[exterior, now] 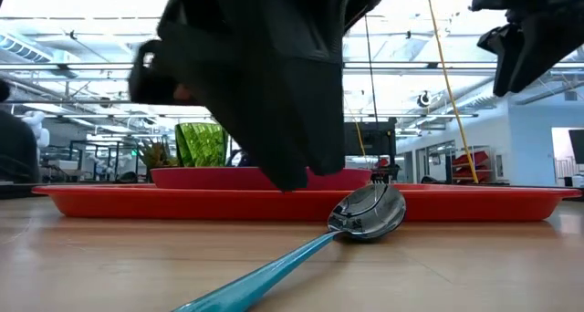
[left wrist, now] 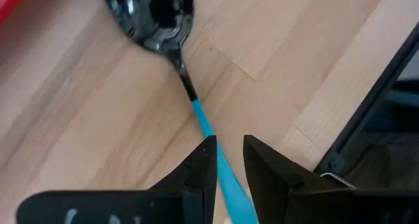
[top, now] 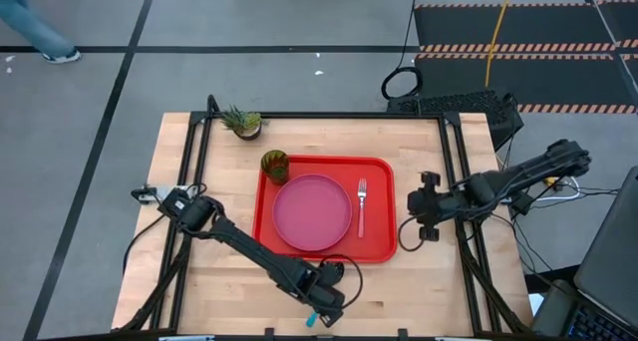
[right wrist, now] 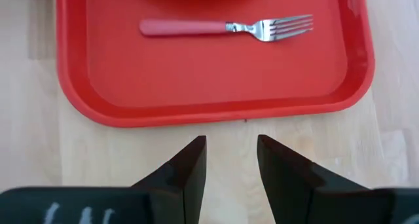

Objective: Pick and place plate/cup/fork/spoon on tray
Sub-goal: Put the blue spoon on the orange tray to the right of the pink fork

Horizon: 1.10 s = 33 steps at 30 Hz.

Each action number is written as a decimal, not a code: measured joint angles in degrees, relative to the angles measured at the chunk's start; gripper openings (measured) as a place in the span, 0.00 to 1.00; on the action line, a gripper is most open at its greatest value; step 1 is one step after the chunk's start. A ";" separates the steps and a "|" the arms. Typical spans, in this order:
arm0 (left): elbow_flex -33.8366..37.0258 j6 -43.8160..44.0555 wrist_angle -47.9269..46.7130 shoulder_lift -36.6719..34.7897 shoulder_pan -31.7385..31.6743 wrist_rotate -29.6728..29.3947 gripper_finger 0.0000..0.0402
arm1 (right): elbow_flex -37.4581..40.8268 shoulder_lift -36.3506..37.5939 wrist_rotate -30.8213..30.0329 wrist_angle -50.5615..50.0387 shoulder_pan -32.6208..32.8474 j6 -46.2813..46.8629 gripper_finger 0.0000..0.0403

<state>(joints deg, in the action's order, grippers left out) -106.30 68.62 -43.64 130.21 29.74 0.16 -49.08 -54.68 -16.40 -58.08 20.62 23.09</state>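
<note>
On the wooden surface [top: 199,291] the left arm reaches from the 9 o'clock side toward the near edge at about 6 o'clock, where the left gripper [top: 325,299] hangs low over the spoon [exterior: 301,248]. The spoon lies flat on the wood just outside the tray's near rim, apart from it, its dark bowl toward the tray and its light blue handle running back toward the near edge. In the left wrist view the two dark fingers [left wrist: 203,165] stand one on each side of the blue handle [left wrist: 213,145] with a narrow gap between them, parted and straddling it; whether they actually press on the handle cannot be told. Toward 11 o'clock a small spiky potted plant [top: 242,122] stands on the wood, off the tray. The red tray [top: 379,249] sits at the centre of the surface. The green mottled cup [top: 275,166] stands upright in its 11 o'clock corner, the pink plate [top: 312,212] lies flat in the middle just beside the cup, and the fork [top: 361,205] lies at 3 o'clock of the plate, tines pointing to 12 o'clock. At 3 o'clock of the tray the right gripper [top: 420,225] hovers over bare wood just off the tray's rim, its fingers [right wrist: 186,168] released and holding nothing.
</note>
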 joint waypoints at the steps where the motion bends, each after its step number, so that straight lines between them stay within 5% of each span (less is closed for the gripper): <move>1: 0.00 -1.87 0.20 0.00 -0.14 0.02 0.19 | 0.01 0.61 0.00 0.02 0.00 0.22 0.32; 11: 0.00 -9.33 9.81 0.00 -0.40 -0.59 0.19 | 0.02 2.38 0.21 -1.39 0.00 -0.04 0.32; 15: 0.00 -3.97 3.45 0.00 -1.56 -1.03 0.19 | 0.02 3.00 -0.94 -4.20 0.00 -0.88 0.32; 20: 0.02 -0.54 -5.83 0.00 -1.79 -2.27 0.20 | 0.02 3.92 -10.48 1.36 0.00 -2.56 0.32; 33: 0.02 -0.09 3.14 0.23 -1.11 -1.60 0.44 | 0.02 6.28 -12.52 9.57 -0.02 -6.01 0.32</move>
<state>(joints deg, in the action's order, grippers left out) -106.28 68.53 -40.50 130.45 28.62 -1.43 -49.06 -48.40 -28.93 -48.51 20.60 17.09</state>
